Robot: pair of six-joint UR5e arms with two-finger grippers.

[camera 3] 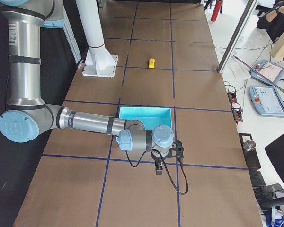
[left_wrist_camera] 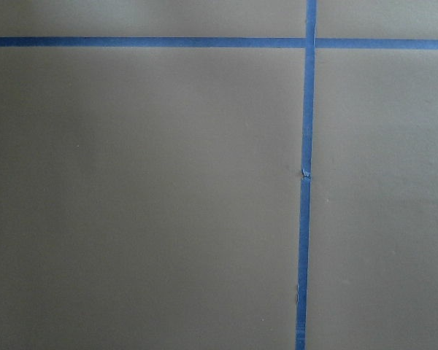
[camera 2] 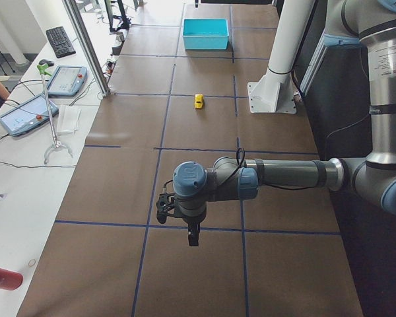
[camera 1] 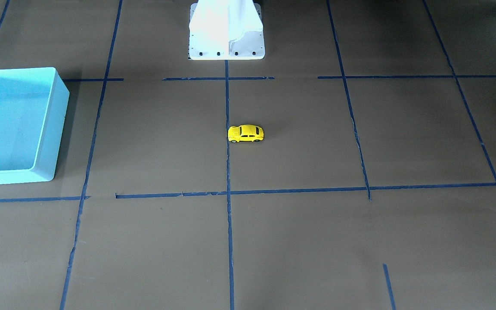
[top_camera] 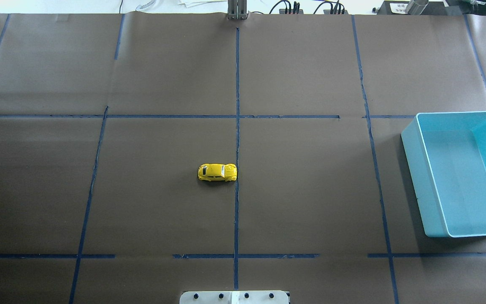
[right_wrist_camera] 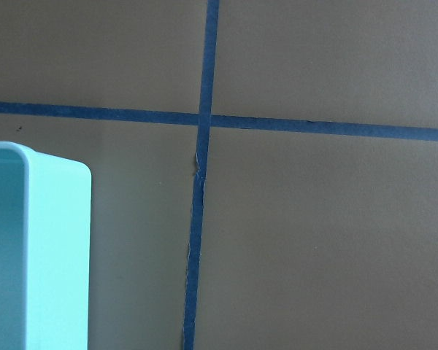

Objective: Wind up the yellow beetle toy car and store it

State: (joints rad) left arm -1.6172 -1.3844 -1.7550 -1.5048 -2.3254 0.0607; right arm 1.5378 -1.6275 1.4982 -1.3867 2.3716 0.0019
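Yellow beetle toy car (top_camera: 217,172) sits untouched on its wheels at the middle of the bench (top_camera: 310,202).
It is alone there, probably so either arm can reach and roll it; the turquoise bin (top_camera: 411,139) stands open at the right edge for storing. Left arm (camera 2: 284,175) and right arm (camera 3: 90,122) hang over opposite ends; I cannot tell how their jaws stand.

No writing can be read anywhere; the white label (top_camera: 396,6) on a dark box (top_camera: 435,7) at the far right is too blurred.

Brown paper-covered table (top_camera: 163,63) w/ blue tape grid (top_camera: 237,84), white side desk (camera 2: 26,218), bright light.
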